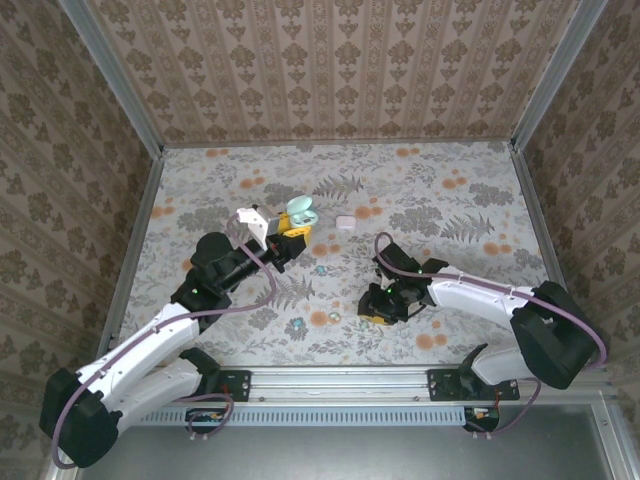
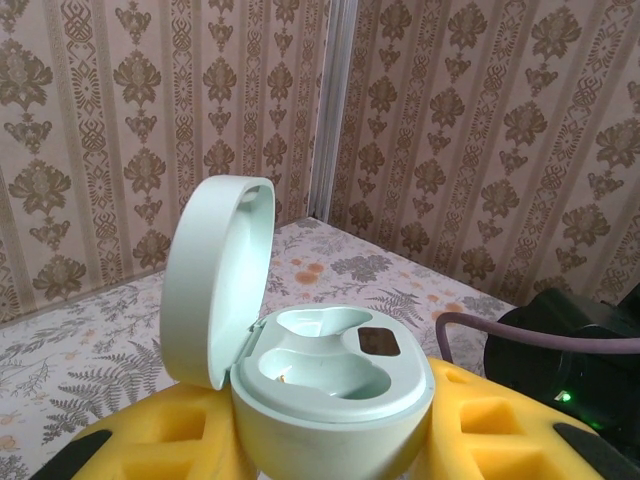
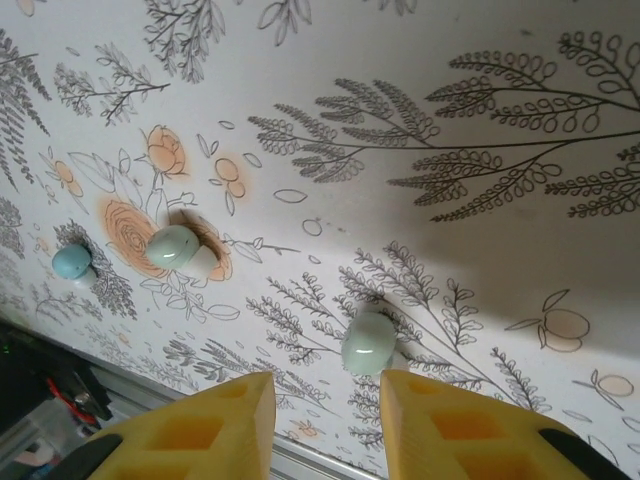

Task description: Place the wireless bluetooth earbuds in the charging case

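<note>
Right claw (image 3: 328, 388) parted narrowly at a pale green earbud (image 3: 369, 341) loose on the desk (image 3: 470, 250), left claw (image 2: 315, 450) clamping the open charging case (image 2: 330, 385): risk of the smooth, off-centre earbud squirting sideways on closing.

Earbud (image 3: 370, 340) on table (image 3: 450, 230) before right hand (image 3: 325, 400) (two others (image 3: 172, 245) nearby).

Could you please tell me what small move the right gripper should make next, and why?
Probably ease the right gripper forward around the pale green earbud and close: it lies on the table just beyond the parted fingertips, not yet gripped.
</note>
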Action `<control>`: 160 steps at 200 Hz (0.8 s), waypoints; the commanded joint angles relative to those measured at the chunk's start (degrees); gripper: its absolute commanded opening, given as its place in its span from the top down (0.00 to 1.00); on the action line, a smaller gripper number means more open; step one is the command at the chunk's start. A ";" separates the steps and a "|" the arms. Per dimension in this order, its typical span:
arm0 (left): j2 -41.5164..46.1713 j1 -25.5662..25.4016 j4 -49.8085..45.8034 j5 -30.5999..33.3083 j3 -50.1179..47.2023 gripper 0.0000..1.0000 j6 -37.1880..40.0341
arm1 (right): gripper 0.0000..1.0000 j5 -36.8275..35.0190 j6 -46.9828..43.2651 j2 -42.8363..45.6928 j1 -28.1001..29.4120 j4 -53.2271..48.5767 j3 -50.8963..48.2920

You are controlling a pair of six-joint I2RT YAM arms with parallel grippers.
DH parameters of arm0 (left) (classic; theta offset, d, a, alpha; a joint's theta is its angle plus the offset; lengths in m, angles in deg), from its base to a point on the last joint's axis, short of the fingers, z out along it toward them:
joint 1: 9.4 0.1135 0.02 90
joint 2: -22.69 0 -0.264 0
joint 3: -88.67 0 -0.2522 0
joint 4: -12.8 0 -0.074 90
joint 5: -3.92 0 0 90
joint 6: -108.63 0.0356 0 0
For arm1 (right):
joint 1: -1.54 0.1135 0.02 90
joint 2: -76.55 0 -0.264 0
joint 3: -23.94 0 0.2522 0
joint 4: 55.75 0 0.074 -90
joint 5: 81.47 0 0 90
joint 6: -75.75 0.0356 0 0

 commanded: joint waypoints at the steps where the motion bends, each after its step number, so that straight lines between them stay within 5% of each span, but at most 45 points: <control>1: 1.16 0.42 -0.29 0.62 0.62 0.81 0.70 | 0.64 -6.16 -2.57 -2.57 1.86 -9.96 4.39; 28: 1.73 0.55 -0.67 0.70 0.37 0.81 1.01 | 0.66 -10.51 -2.65 -4.97 3.08 -14.41 7.04; 160: 4.73 1.91 -2.06 0.35 -1.31 0.81 1.25 | 0.67 -10.32 -1.89 -13.61 7.93 -13.75 12.29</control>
